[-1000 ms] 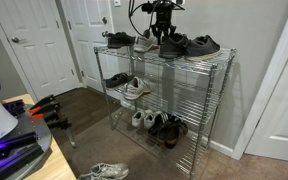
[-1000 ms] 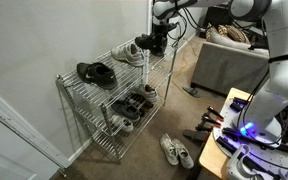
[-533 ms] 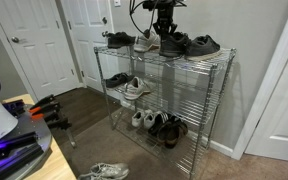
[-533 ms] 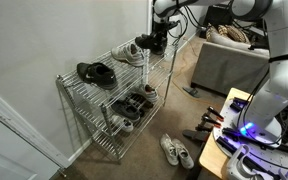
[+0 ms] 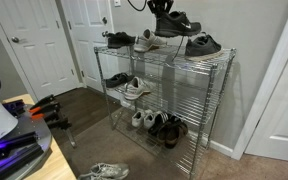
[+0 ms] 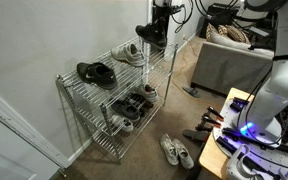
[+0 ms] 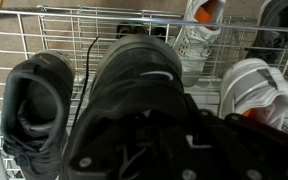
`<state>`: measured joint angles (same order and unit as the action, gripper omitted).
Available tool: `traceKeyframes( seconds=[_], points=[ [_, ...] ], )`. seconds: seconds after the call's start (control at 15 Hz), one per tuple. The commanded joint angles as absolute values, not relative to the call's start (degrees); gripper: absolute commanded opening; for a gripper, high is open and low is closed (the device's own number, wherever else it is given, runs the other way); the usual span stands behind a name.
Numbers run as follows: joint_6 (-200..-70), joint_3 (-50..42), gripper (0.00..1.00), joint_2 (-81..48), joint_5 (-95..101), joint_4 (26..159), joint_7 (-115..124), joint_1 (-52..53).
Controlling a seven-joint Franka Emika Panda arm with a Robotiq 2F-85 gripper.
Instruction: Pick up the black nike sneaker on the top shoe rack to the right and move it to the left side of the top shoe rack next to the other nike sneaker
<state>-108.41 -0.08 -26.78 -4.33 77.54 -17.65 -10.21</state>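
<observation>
Black nike sneaker (image 5: 177, 22) clear of rack (image 5: 199, 60), laces (image 7: 134, 150) in wrist view

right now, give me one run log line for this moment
gripper: shut on black nike sneaker | sneaker: held above top shoe rack | placement at left side: not yet done

**Black sneaker** (image 5: 180, 22): mostly black, laced low-top, raised clear of the top rack (image 5: 156, 58) with its sole roughly level. In the wrist view it fills the centre (image 7: 134, 100), heel toward 12 o'clock. **Other sneaker** (image 5: 119, 40): black, upright on the rack's far end, toward 9 o'clock of the raised one.
</observation>
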Motion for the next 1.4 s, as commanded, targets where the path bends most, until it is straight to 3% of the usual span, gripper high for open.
traceKeyframes(
  seconds=[0.0, 0.67, 1.33],
  points=[
    [-106.3, -0.1, 0.05, -20.2, -3.5, 80.9, -17.0, -8.2],
    [-105.9, 4.6, 0.05, -15.2, -2.8, 84.4, -11.7, 3.5],
    [-109.7, 7.2, 0.05, -19.3, -3.1, 82.5, -2.5, 10.5]
  ],
)
